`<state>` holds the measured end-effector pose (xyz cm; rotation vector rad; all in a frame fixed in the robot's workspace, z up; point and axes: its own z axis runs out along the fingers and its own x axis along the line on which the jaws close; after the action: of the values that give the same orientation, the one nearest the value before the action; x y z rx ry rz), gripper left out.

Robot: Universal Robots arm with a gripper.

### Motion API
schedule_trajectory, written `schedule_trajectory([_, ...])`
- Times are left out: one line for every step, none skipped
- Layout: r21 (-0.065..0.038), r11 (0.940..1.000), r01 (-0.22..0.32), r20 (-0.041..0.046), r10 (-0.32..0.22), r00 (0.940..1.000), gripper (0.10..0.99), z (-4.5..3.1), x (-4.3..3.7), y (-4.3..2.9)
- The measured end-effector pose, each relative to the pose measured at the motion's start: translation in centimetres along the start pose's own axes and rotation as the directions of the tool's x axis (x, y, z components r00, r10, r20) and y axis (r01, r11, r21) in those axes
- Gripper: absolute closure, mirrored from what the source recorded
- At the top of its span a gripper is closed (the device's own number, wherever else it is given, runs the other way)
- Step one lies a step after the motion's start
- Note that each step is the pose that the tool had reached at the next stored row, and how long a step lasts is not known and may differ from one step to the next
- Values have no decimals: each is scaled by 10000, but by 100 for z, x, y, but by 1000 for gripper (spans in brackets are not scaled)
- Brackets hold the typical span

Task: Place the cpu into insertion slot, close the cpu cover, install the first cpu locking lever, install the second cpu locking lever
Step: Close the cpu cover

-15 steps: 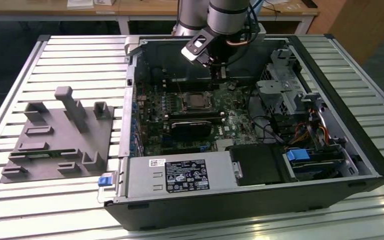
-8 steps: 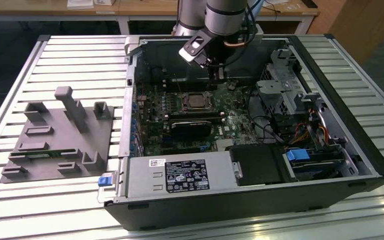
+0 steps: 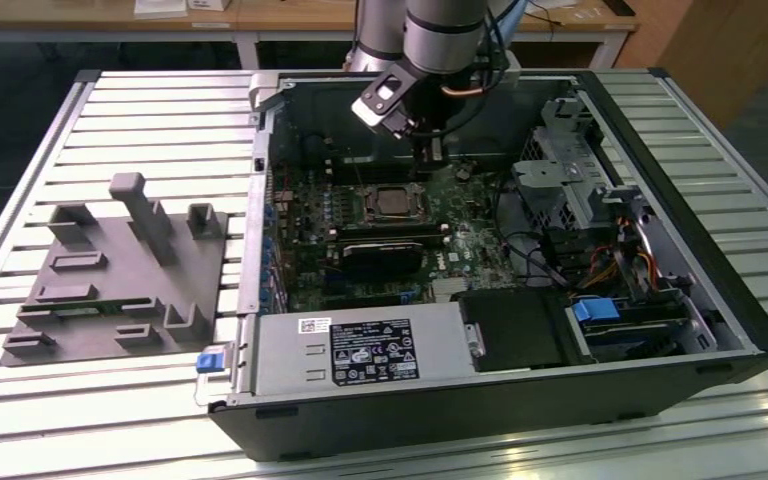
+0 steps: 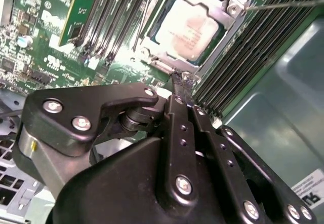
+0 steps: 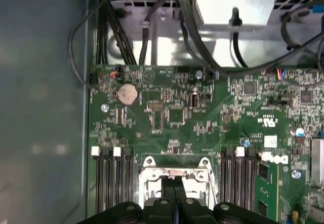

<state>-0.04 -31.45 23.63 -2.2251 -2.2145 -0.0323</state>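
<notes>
The cpu (image 3: 387,203) lies flat in the insertion slot (image 4: 152,51) on the green motherboard, its dull silver top (image 4: 187,29) showing. The cpu cover (image 4: 227,31), a silvery frame, lies down around the chip. A thin metal lever rod (image 4: 283,4) runs out from the cover's corner. My gripper (image 3: 427,160) hangs just above the slot's far edge in the exterior view. Its black fingers (image 4: 178,89) are pressed together and shut, with nothing between them. In the first wrist view the fingertips (image 5: 174,196) overlap the cover (image 5: 147,176).
The open computer case (image 3: 704,300) lies on a slatted table. Long black memory slots (image 4: 253,46) flank the socket. Black cables (image 5: 202,41) and a drive cage (image 3: 584,180) crowd the exterior view's right. A grey fixture plate (image 3: 117,270) sits on the left.
</notes>
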Motion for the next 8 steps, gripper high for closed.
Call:
schedule_trajectory([1,10000,1,2,-1,10000,969,6,0,-19])
schedule_trajectory([1,10000,1,2,-1,10000,969,14,-1,-39])
schedule_trajectory([1,10000,-1,2,1,10000,969,24,-1,-61])
schedule_trajectory([1,10000,-1,2,1,10000,969,34,-1,-79])
schedule_trajectory([2,10000,0,3,0,10000,969,48,-1,-88])
schedule_trajectory([2,10000,0,3,0,10000,969,63,0,-92])
schedule_trajectory([2,10000,-1,3,1,10000,969,81,1,-96])
schedule_trajectory([1,10000,0,3,0,10000,969,100,1,-99])
